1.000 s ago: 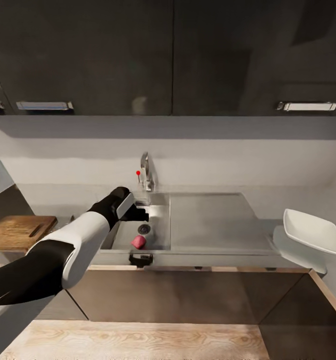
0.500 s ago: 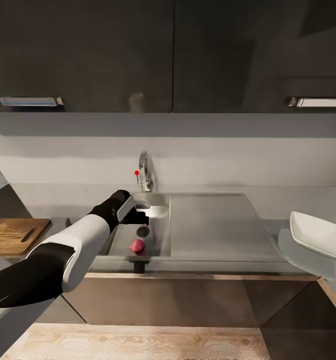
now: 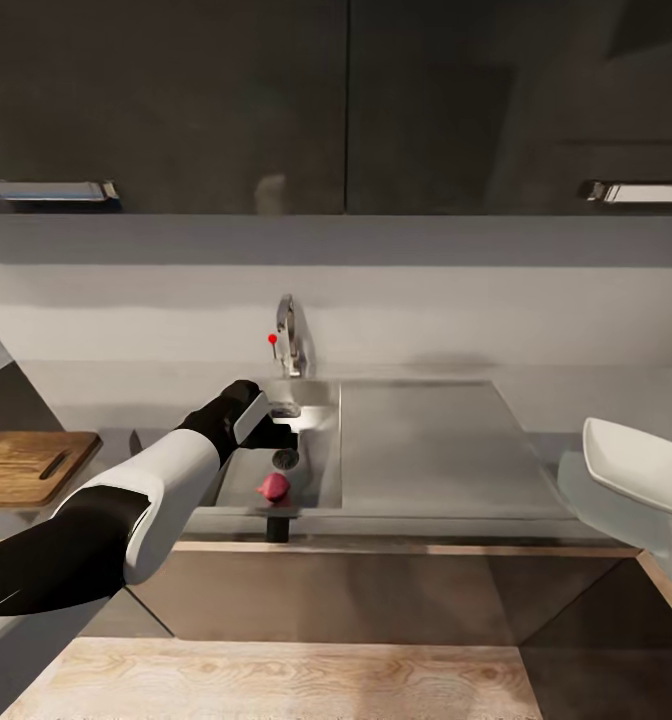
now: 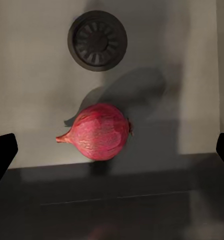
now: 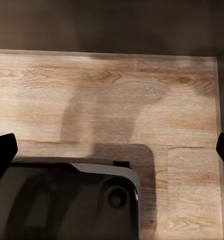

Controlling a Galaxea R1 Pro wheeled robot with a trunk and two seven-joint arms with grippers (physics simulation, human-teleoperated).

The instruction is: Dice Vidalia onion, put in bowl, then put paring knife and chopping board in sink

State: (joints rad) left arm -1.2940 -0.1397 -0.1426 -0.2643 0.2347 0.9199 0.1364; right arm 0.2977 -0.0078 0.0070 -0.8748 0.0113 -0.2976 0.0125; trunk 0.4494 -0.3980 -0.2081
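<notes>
The reddish onion (image 3: 273, 487) lies in the sink (image 3: 426, 440) basin near its front wall, just in front of the round drain (image 3: 286, 458). My left gripper (image 3: 276, 432) hovers above the basin, open, apart from the onion. In the left wrist view the onion (image 4: 99, 131) lies on its side between the wide-set fingertips (image 4: 2, 155) of my left gripper (image 4: 112, 155). The wooden chopping board (image 3: 26, 465) rests on the countertop (image 3: 561, 440) at far left. The white bowl (image 3: 641, 465) stands at far right. My right gripper (image 5: 112, 152) is open over the floor. The paring knife is not plainly seen.
A curved faucet (image 3: 289, 340) with a red knob (image 3: 272, 338) rises behind the basin. Dark wall cabinets (image 3: 336, 100) hang overhead. The flat drainboard lies right of the basin. The right wrist view takes in the wooden floor (image 5: 142, 100) and the robot's base (image 5: 67, 200).
The whole view has shifted a little with the camera. My left gripper stays over the basin and the onion lies still.
</notes>
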